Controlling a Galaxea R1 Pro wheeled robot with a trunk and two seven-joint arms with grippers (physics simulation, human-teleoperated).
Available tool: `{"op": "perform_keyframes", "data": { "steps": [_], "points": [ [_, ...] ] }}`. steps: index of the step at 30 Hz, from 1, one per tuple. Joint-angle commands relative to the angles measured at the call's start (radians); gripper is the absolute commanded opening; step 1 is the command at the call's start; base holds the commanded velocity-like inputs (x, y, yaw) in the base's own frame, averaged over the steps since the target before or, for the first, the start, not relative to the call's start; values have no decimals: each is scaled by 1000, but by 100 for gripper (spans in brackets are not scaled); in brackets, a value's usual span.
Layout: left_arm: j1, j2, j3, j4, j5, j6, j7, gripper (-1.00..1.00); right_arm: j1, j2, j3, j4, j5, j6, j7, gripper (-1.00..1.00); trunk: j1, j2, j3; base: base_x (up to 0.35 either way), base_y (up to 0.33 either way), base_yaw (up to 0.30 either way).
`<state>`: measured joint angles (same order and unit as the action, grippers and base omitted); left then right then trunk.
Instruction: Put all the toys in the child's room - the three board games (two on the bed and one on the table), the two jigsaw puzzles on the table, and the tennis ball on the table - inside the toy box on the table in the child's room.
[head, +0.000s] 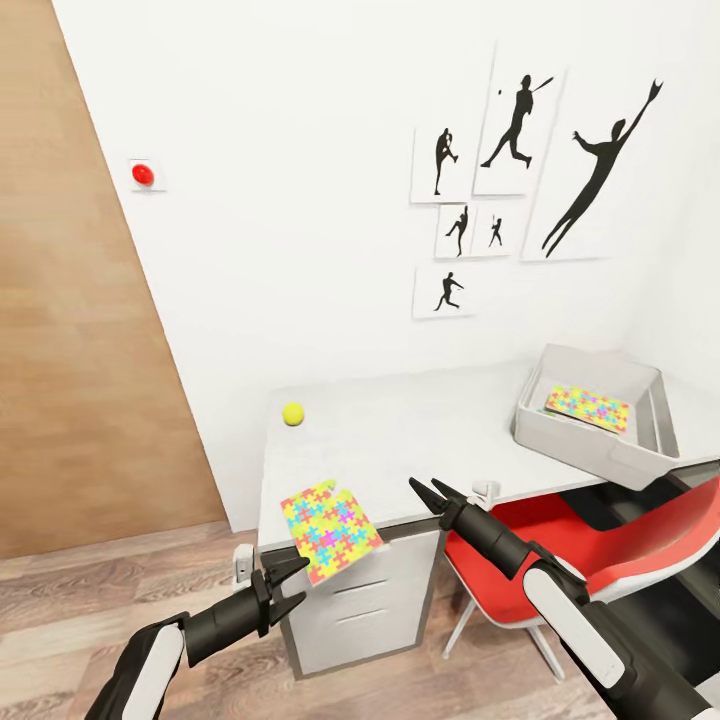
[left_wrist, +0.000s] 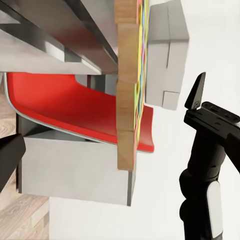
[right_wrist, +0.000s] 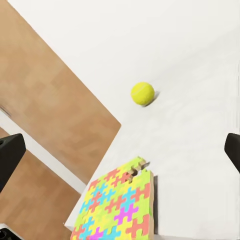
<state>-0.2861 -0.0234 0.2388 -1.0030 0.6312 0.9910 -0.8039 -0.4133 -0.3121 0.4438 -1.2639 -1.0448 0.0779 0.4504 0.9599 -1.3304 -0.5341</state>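
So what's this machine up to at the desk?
It is tidying toys into the toy box on the table. One jigsaw puzzle already lies inside. A second puzzle sits at the table's front edge, overhanging it, with the left gripper open right beside its lower corner. The right gripper is open over the table edge. The tennis ball waits near the wall.
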Motion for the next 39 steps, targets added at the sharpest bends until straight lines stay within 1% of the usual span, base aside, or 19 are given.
{"op": "perform_keyframes", "data": {
  "steps": [1, 6, 10, 17, 26, 39],
  "points": [
    [-1, -1, 3, 0, -5, 4, -5, 100, -1, -1, 1, 0, -11, 6, 2, 100, 0, -1, -1, 0, -162, 1],
    [-1, -2, 2, 0, -6, 3, -5, 100, -1, -1, 1, 0, -11, 6, 2, 100, 0, -1, -1, 0, -190, 0],
    [-1, -7, 2, 0, -5, 3, -4, 100, -1, -1, 1, 0, -11, 6, 2, 100, 0, -1, -1, 0, -69, 0],
    [-1, -8, 2, -1, -6, 3, -4, 100, -1, -1, 1, 0, -11, 6, 2, 100, 0, -1, -1, 8, -12, 0],
    [-1, -8, 2, -2, -7, 2, -4, 100, -1, -1, 1, 0, -11, 6, 2, 100, 0, -1, -1, 118, -1, 0],
    [-1, -8, 4, -2, -8, 1, -4, 100, -1, -1, 3, 0, -10, 6, 2, 100, 0, -1, -1, 11, 0, 0]
  ]
}}
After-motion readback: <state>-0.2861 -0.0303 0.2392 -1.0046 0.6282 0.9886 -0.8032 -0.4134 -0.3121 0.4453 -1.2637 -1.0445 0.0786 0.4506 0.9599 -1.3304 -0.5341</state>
